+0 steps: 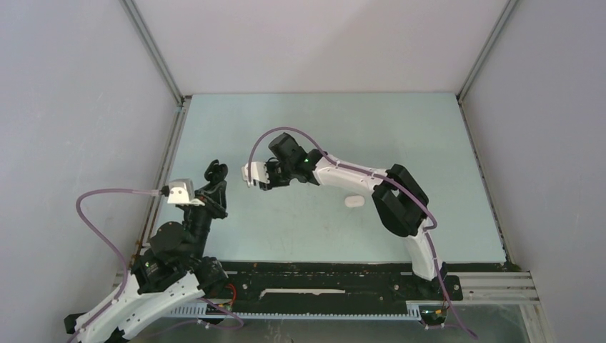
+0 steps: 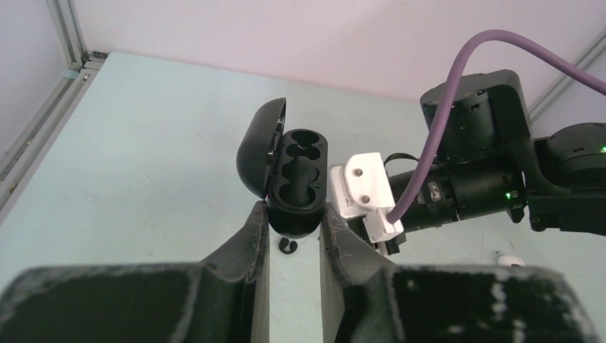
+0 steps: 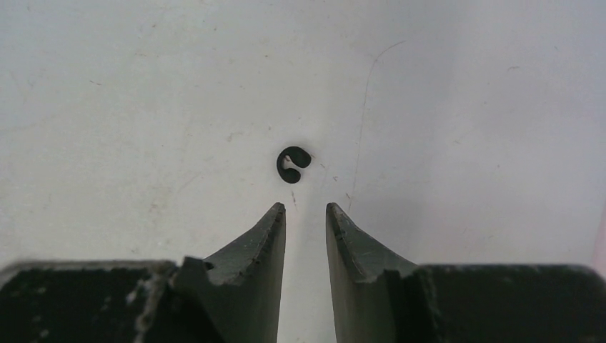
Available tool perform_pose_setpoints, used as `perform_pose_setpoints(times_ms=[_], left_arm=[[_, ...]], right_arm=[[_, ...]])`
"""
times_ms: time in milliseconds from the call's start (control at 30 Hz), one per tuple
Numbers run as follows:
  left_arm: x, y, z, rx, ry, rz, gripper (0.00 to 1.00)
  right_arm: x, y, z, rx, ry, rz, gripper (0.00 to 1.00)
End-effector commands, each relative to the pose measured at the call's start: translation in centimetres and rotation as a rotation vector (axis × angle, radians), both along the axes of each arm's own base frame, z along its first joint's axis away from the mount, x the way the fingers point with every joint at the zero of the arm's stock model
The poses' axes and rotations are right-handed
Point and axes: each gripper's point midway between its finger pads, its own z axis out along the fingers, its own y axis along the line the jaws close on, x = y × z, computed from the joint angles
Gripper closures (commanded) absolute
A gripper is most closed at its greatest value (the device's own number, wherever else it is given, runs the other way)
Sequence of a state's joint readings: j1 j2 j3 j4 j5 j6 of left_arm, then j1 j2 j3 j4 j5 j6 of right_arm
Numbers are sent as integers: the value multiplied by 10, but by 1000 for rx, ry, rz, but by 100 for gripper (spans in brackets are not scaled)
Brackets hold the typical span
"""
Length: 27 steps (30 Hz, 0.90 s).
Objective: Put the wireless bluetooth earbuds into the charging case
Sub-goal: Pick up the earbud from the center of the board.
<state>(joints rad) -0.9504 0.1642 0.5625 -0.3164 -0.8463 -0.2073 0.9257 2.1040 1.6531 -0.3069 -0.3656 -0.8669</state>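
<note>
My left gripper [image 2: 293, 209] is shut on the lower end of a black charging case [image 2: 299, 168] and holds it up with its lid open to the left. The wells are dark and I cannot tell what is in them. It also shows in the top view [image 1: 214, 173]. A tiny black C-shaped piece [image 2: 286, 245] lies on the table just under the case. In the right wrist view it [image 3: 292, 164] lies just beyond my right gripper [image 3: 306, 209], whose fingers are slightly apart and empty, pointing down at the table.
A small white oval object [image 1: 354, 201] lies on the pale table [image 1: 400, 136] right of centre, under the right forearm; I cannot tell whether it is a bud or a case. Its edge shows in the left wrist view [image 2: 509, 260]. Grey walls enclose the table.
</note>
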Motion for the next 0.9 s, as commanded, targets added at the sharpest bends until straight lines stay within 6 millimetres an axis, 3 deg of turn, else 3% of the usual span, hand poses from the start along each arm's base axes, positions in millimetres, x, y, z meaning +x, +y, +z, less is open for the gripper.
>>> perform_pose_setpoints(times_ms=[0,367,867], left_arm=[[4,5,12,3,-29,43,100],[1,6,12,22,-35,25,100],[4,1,5,33,-30,15,100]], right_arm=[[4,7,-9,-40,-30,74,70],[14,24,-26,-24,43,17,74],[15,32,-47,-40,116,4,75]])
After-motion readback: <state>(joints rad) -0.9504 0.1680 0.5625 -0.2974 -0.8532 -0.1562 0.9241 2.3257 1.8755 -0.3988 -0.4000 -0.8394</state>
